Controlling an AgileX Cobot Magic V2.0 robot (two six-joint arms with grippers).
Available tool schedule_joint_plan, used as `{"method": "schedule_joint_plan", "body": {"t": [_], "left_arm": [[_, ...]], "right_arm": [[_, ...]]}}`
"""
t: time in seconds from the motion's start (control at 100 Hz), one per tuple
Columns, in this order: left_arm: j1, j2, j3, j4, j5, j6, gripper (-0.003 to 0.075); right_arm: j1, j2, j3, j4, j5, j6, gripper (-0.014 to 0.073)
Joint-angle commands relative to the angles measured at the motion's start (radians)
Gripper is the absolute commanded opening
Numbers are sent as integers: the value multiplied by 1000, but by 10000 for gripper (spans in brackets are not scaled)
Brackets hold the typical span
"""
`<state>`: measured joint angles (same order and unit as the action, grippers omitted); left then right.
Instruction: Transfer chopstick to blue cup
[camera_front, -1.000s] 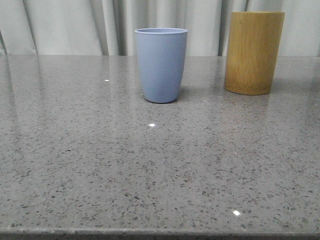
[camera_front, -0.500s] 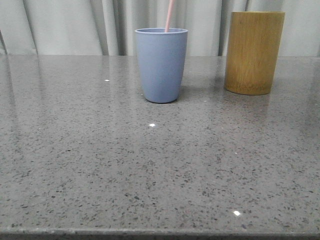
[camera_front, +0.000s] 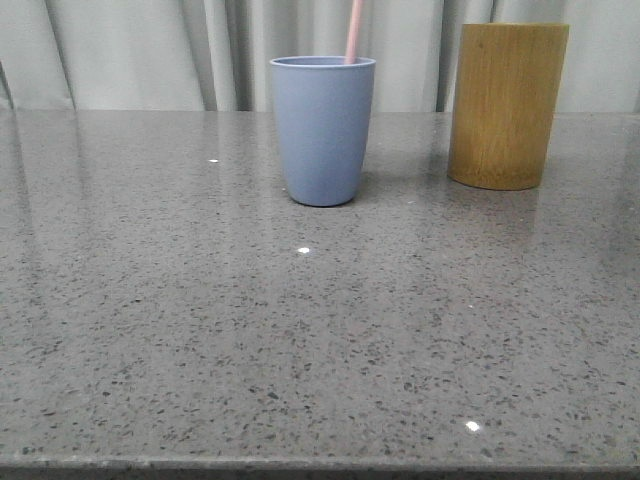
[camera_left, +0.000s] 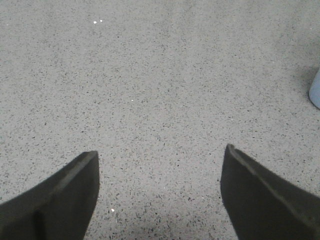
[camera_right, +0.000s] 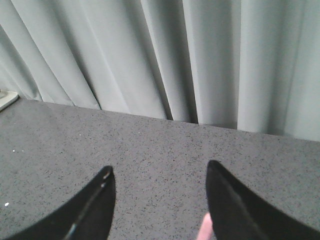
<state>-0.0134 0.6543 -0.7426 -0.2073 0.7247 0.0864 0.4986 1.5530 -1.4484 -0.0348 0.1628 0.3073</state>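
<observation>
The blue cup (camera_front: 322, 130) stands upright at the table's back middle. One pale pink chopstick (camera_front: 353, 30) sticks up out of it near the right of its rim and runs past the top of the front view. Neither gripper shows in the front view. My right gripper (camera_right: 159, 170) is open, and the chopstick's pink end (camera_right: 205, 227) shows close beside one finger (camera_right: 227, 205), with a wide gap to the other. My left gripper (camera_left: 160, 155) is open over bare table with nothing between its fingers. A sliver of the blue cup (camera_left: 315, 90) shows at that view's edge.
A taller tan bamboo holder (camera_front: 507, 105) stands to the right of the blue cup, a short gap between them. Pale curtains (camera_front: 140, 50) hang behind the speckled grey table (camera_front: 300, 330).
A second ago the cup showed no stick. Half a second ago the pink chopstick appeared in it near the middle, leaning. Now it stands further right and more upright.
</observation>
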Motion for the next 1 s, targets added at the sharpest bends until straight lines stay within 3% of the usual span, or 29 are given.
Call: {"method": "schedule_joint_plan", "body": {"t": [0.0,0.24,0.45,0.68,0.99], "left_arm": [[3,0,-25,-9,-63,-3,495],[3,0,-25,-9,-46,-3,494],[3,0,-25,-9,-42,-3,494],[3,0,-25,-9,-41,-3,494],[3,-51,-25,-3,-43,-3,494]], "right_arm": [[-2,-57,-35,-10,-45,-11,437],[-54,-159,-35,-73,30,-12,437],[-112,-286,-5,-179,227,-12,435],[-123,-513,197,-249,264,-12,434],[-233,-854,517,-286,374,-11,434]]}}
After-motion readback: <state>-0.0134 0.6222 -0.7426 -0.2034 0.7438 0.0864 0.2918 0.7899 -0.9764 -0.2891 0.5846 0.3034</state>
